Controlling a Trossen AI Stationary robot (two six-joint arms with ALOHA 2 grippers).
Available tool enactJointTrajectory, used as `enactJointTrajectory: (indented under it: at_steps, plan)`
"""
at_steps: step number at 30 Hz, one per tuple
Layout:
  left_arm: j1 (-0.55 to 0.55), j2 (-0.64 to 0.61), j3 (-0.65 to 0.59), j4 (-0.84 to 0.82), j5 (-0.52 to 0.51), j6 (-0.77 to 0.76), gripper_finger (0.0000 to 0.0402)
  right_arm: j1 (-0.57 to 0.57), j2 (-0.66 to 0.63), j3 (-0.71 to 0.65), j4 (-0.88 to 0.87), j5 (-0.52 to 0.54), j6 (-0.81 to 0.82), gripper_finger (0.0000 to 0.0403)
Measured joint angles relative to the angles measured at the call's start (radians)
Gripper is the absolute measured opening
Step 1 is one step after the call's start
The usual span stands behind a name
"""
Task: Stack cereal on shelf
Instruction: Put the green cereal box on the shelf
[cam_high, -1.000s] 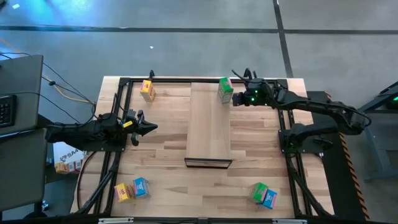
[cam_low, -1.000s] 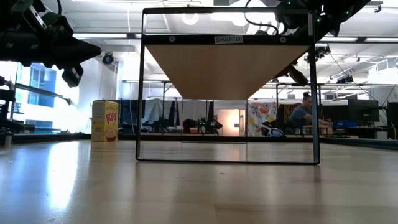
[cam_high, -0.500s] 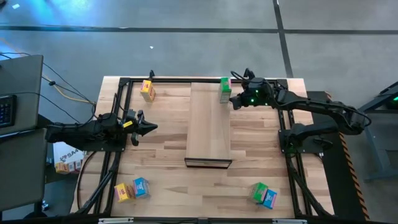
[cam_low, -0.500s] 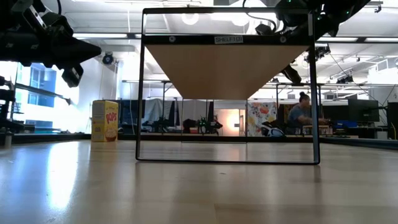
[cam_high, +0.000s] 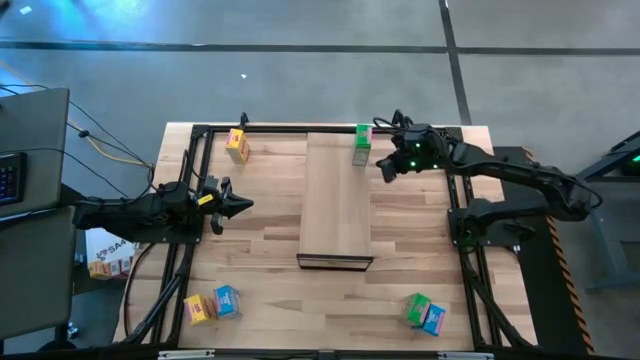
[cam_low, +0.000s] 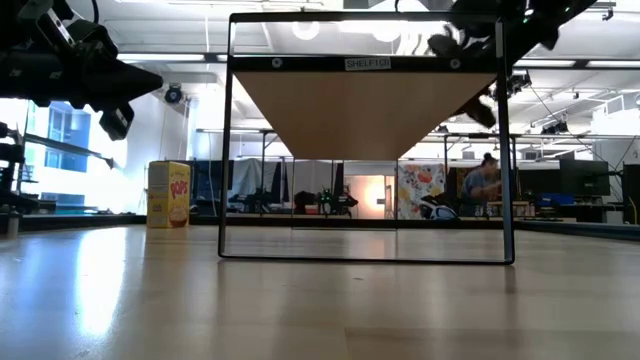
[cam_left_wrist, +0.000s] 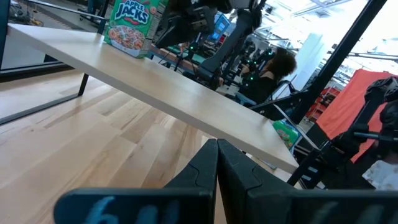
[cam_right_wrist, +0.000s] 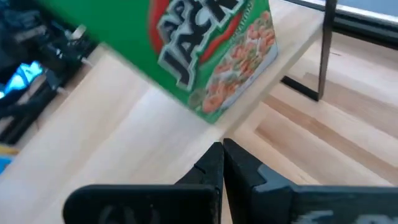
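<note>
My right claw, fingers pressed together and holding nothing, hovers just beside a green cereal box standing at the far right corner of the shelf; the right wrist view shows that box close ahead, tilted in the picture, above my closed fingertips. My left claw waits over the table left of the shelf, also closed on nothing. The other cereal lies well apart: a yellow box at the far left, a yellow and blue pair at the near left, a green and blue pair at the near right. I judge these boxes light, thin-walled cardboard, easy to tip or dent and fairly slick on the printed faces, so I would grip across the two narrow sides, low to mid height, with a gentle squeeze
</note>
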Motion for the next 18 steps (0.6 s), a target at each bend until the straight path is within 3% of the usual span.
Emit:
enactJointTrajectory:
  at_steps: [9,18]
  plan:
    - [0.0,0.0,0.0,0.0,0.0,0.0,0.0001,0.104,-0.172,0.007,-0.118,-0.041,-0.051,0.0]
    - [0.0,0.0,0.0,0.0,0.0,0.0,0.0001,0.322,-0.197,0.006,-0.029,0.099,-0.044,0.0]
